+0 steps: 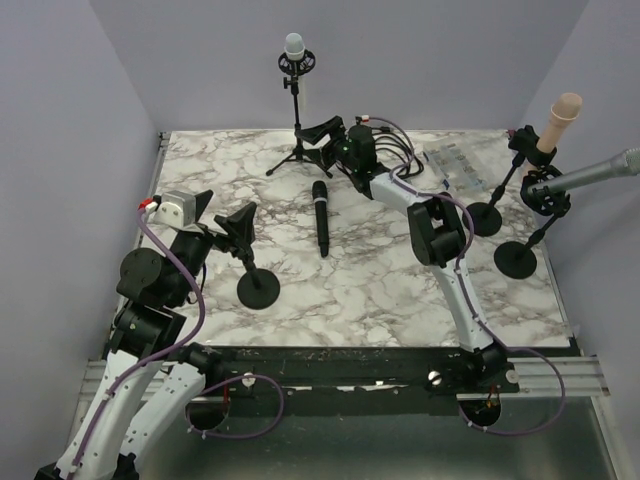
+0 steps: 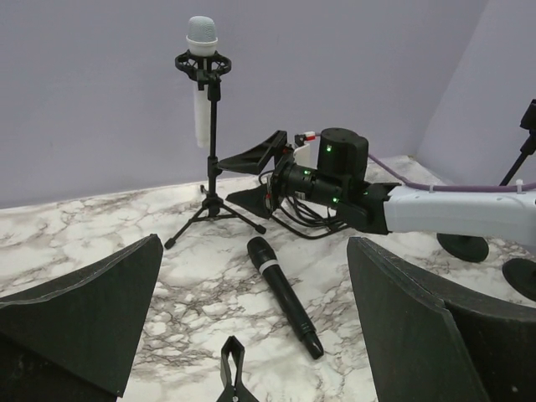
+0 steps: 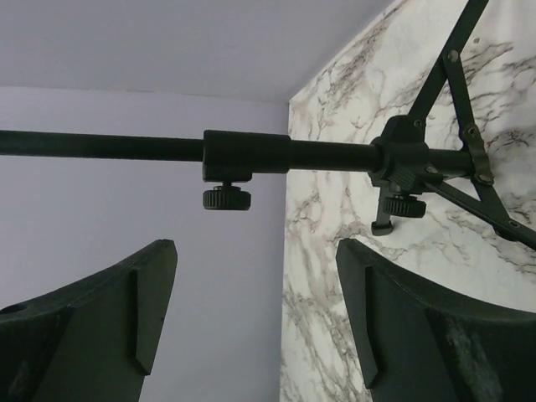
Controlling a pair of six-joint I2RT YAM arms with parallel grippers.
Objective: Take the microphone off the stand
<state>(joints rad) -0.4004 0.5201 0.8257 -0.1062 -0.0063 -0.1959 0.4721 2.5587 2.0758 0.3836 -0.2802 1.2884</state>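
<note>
A white microphone with a grey head stands upright in the shock mount of a black tripod stand at the back of the table; it also shows in the left wrist view. My right gripper is open, turned sideways just right of the stand's lower pole, not touching it. In the right wrist view the pole crosses above the open gripper. My left gripper is open and empty at the near left, above a round-based stand whose empty clip shows between the fingers.
A black handheld microphone lies loose on the marble table, also in the left wrist view. At the right edge two round-based stands hold a beige microphone and a grey microphone. Purple walls close the table in.
</note>
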